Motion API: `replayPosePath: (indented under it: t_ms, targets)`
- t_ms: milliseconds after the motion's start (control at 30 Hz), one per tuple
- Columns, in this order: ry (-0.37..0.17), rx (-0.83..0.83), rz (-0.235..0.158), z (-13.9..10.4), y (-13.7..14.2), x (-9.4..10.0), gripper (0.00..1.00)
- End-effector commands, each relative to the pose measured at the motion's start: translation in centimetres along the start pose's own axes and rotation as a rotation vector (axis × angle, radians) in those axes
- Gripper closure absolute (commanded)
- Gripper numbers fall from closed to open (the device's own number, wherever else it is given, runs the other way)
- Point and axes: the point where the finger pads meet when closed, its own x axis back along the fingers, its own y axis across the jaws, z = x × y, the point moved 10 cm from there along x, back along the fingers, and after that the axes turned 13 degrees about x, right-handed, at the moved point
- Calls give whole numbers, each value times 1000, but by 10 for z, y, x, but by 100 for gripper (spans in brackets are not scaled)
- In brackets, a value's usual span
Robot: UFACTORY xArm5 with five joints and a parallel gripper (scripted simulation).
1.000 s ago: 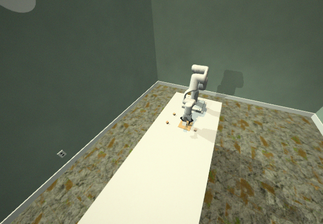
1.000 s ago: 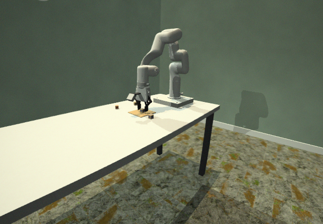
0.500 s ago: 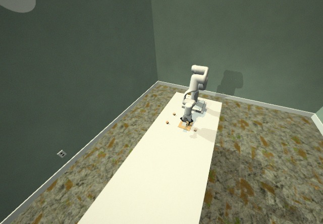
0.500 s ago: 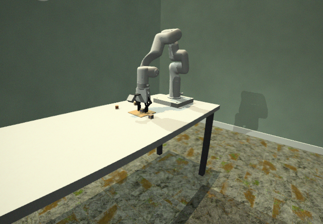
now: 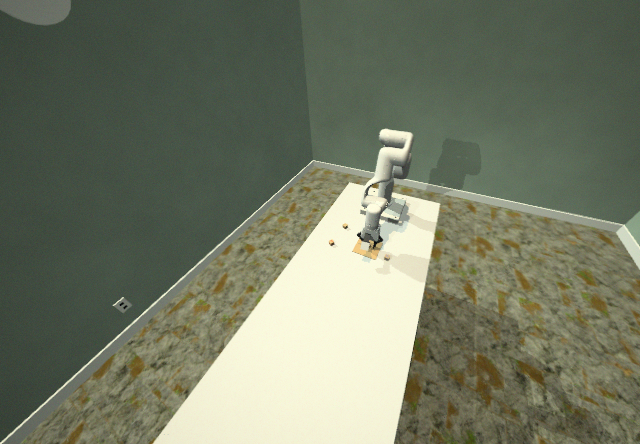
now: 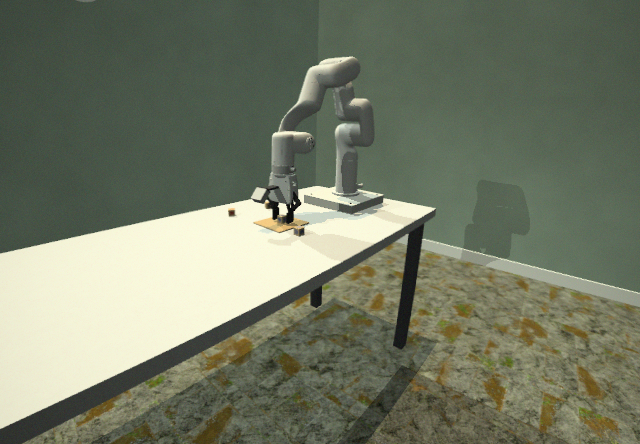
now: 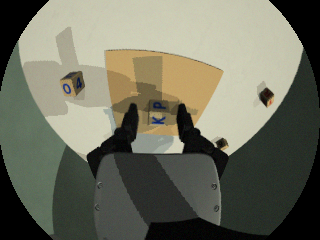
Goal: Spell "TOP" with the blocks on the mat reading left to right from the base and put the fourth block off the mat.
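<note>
My gripper (image 5: pixel 370 243) (image 6: pixel 282 219) (image 7: pixel 157 110) is open, its fingers low on either side of a block (image 6: pixel 281 218) (image 7: pixel 158 114) on the tan mat (image 5: pixel 358 249) (image 6: pixel 262 223) (image 7: pixel 200 77). That block shows blue K and P faces, both letters sideways in the wrist view; gaps show between it and the fingers. A block (image 5: pixel 386 257) (image 6: pixel 299 231) (image 7: pixel 72 84) with blue O and 4 faces lies off the mat. A dark block with red marks (image 5: pixel 331 243) (image 6: pixel 231 212) (image 7: pixel 267 97) and another block (image 5: pixel 345 225) (image 6: pixel 267 204) (image 7: pixel 221 144) lie off the opposite side; their letters are unreadable.
The white table (image 5: pixel 310 356) (image 6: pixel 129 284) carries the mat and blocks. The robot's base plate (image 6: pixel 330 200) stands behind the mat. The table's long edge lies beyond the two blocks on the left in the top view. Arm shadows fall across the mat and the O block.
</note>
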Motion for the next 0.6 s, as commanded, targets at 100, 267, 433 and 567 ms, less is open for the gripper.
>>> replayPosePath:
  t_ms: [100, 267, 433, 567]
  targets:
    - [3, 0, -1, 1, 0, 1, 37]
    - [3, 0, -1, 1, 0, 1, 37]
    - [3, 0, -1, 1, 0, 1, 58]
    - [3, 0, -1, 1, 0, 1, 58]
